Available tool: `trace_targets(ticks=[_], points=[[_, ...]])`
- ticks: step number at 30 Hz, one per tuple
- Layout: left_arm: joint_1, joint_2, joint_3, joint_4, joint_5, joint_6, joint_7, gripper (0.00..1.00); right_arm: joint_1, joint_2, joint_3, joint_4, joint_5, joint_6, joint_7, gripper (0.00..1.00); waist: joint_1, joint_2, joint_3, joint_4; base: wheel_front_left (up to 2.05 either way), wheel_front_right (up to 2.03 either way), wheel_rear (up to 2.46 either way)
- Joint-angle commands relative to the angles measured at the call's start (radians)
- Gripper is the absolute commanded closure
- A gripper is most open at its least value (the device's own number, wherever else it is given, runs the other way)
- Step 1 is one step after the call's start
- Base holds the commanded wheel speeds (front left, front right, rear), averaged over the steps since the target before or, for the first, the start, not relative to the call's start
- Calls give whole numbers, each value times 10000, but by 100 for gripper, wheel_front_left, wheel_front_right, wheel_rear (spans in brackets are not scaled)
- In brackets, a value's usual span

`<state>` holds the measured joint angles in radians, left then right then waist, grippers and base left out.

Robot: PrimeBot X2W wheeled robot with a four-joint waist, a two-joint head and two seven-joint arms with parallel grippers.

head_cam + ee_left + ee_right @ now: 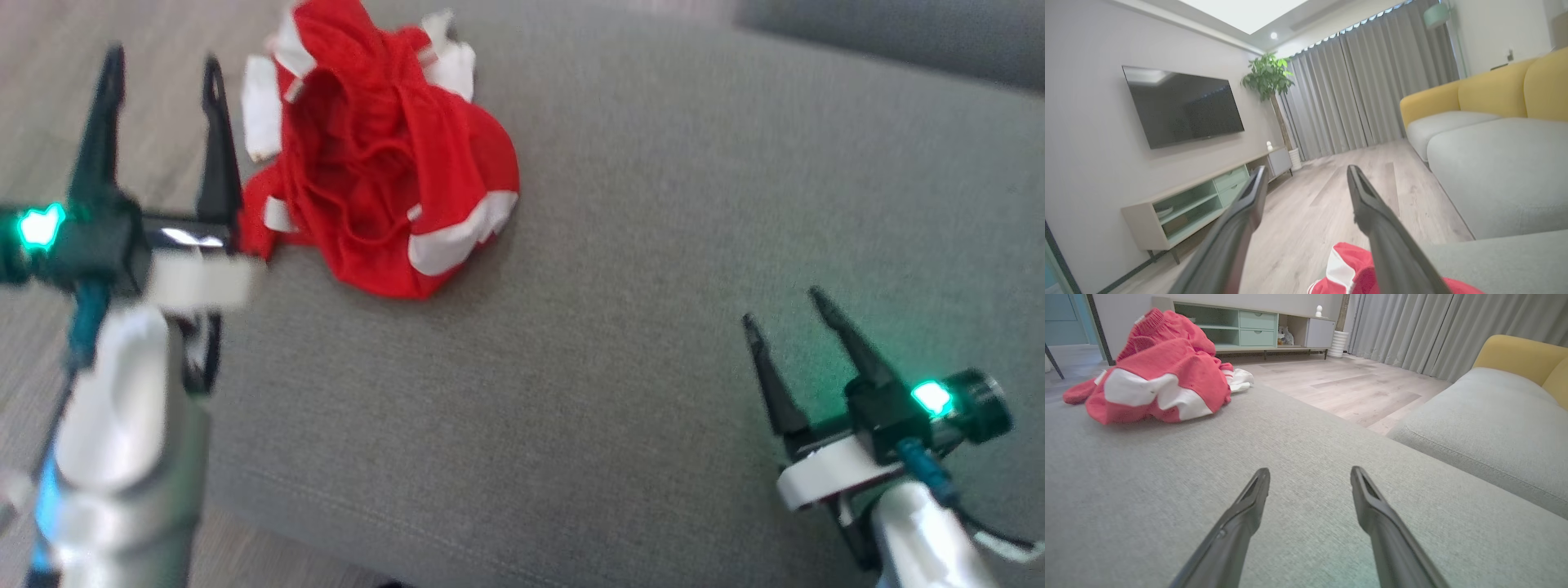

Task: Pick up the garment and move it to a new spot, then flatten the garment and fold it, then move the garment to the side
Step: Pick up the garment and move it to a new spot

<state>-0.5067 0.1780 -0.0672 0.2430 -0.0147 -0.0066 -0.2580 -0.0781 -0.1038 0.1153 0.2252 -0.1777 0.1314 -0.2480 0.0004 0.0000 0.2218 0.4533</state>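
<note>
While the garment (384,180) lies crumpled at the left edge of the cushion (612,286), we judge every step undone, our left gripper (163,65) and right gripper (784,309) spread wide, empty.

**Living-room setting.** Ahead and to the left of the left gripper (1307,169): a wall-mounted television (1184,106) above a low cabinet (1167,228) with 2 mint-green drawers (1232,179). Straight ahead: a potted plant (1267,77), grey curtains (1363,90) and the wood floor (1310,204). To its right: yellow backrests (1494,92) over grey sofa seats (1502,171). Beneath the right gripper (1310,470): a grey cushion (1167,477).
</note>
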Motion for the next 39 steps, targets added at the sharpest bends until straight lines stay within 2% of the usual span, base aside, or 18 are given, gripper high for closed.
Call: trace_targets(ticks=[1,4,7,10,15,18,19,20,24,28,32,36,39], points=[[-537,455,297,32,97,-69,-38,0,-280,-152,203,-358,-58,-7,-138,0,-4,0,748,-263,0,0,0],[-1593,751,192,1655,69,-440,-18,0,-457,-456,234,-492,-100,-7,-138,0,-4,0,1194,-451,0,0,0],[-3025,1069,-200,4234,91,-876,715,0,-667,-785,190,-730,-88,-7,-138,0,-4,0,1726,-765,0,0,0],[-3626,1145,-359,5379,-122,-1067,945,0,-715,-878,206,-848,-101,-7,-138,0,-4,0,1940,-946,0,0,0],[-4334,1574,-794,6788,193,-1101,1008,0,-849,-938,265,-960,-110,-7,-138,0,-4,0,2305,-1293,0,0,0],[-4650,1833,-977,7252,478,-818,685,0,-938,-889,266,-992,-101,-7,-138,0,-4,0,2445,-1530,0,0,0],[-4737,1905,-992,7311,537,-663,510,59,-959,-858,255,-998,-97,-7,-138,0,-4,0,2465,-1617,0,0,0],[-4808,1974,-1005,7351,577,-550,370,100,-973,-816,235,-1003,-89,-7,-138,0,-4,0,2474,-1702,0,0,0],[-5050,2193,-926,6968,490,-361,20,100,-989,-584,147,-972,-23,-7,-138,0,-4,0,2342,-2049,0,0,0],[-5101,2431,-910,5914,493,-212,-28,100,-1025,-308,170,-912,41,-7,-138,0,-4,0,2087,-2422,0,0,0],[-4759,2929,-938,3981,576,-116,-34,100,-1149,96,314,-829,196,-7,-138,0,-4,0,1574,-3190,0,0,0],[-4600,3291,-1099,2447,692,-268,-25,100,-1104,371,398,-731,350,-7,-138,0,-4,0,978,-3998,0,0,0],[-4708,3318,-1278,1559,646,-504,182,100,-1019,477,435,-609,464,-7,-138,0,-4,0,513,-4627,0,0,0]])
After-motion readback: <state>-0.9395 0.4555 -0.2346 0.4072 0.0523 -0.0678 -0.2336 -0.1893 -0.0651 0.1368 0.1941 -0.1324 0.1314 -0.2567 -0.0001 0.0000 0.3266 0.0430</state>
